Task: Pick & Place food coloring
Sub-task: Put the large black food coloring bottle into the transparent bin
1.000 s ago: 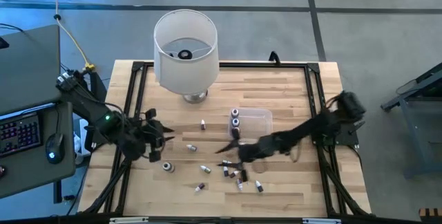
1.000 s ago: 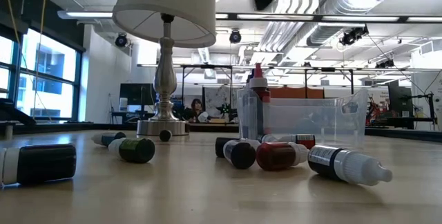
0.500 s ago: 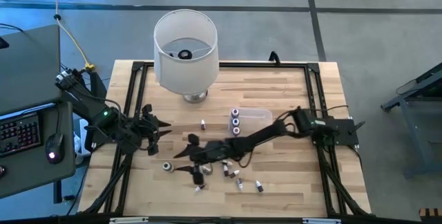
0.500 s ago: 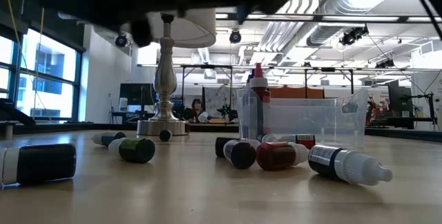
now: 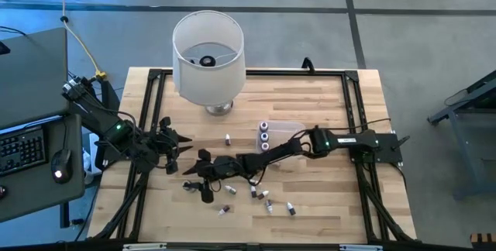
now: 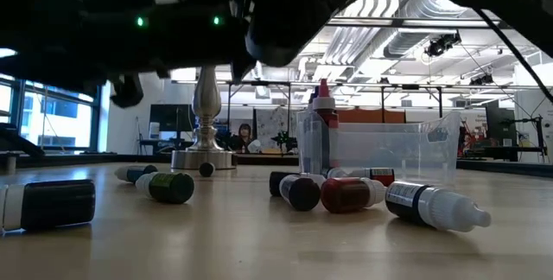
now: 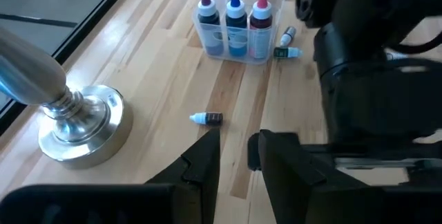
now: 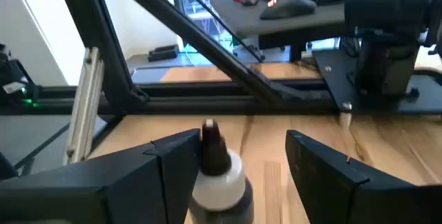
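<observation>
Nearest the front edge of the table (image 5: 325,88) lie loose food coloring bottles (image 5: 268,198), scattered on their sides, none yet put away. Just left of them the right gripper (image 5: 200,187) reaches far across the table; its fingers are spread wide around one upright bottle with a white cap and dark tip, not yet clamped on it. The left gripper (image 5: 171,146) waits at the left edge, its fingers a narrow gap apart and holding nothing. One more small bottle (image 7: 206,118) lies alone past the middle. Farther back, three bottles (image 7: 235,23) already stand upright in the clear tub (image 5: 288,131), and beyond it is the lamp (image 5: 208,56). Judging by this, most of the sorting is left.
</observation>
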Controlling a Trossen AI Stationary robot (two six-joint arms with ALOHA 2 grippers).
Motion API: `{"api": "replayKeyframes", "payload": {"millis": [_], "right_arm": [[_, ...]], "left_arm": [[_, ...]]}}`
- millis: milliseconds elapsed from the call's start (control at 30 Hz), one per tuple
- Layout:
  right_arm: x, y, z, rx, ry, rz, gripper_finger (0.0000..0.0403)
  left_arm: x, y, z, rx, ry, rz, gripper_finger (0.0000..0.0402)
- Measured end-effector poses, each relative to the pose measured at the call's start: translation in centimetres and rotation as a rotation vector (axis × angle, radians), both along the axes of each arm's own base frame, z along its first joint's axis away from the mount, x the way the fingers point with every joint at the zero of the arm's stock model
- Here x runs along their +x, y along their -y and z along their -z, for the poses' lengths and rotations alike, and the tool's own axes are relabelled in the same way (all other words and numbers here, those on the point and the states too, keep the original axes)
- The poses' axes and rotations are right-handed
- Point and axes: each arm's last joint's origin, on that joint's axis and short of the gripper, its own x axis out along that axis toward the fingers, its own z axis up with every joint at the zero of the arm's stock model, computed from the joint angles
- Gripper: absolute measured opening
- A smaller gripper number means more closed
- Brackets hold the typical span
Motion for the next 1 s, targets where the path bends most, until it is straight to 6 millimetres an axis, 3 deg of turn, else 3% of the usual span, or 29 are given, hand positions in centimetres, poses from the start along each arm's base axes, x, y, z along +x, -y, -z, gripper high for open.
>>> {"api": "replayKeyframes", "payload": {"millis": [367, 1000], "right_arm": [[0.12, 0.52, 0.38, -0.006, -0.016, -0.049, 0.0184], [0.1, 0.4, 0.11, 0.002, 0.01, -0.091, 0.0034]], "left_arm": [[0.0, 0.0, -0.01, 0.0, 0.0, 0.0, 0.0099], [0.0, 0.0, -0.02, -0.003, 0.002, -0.002, 0.0099]]}}
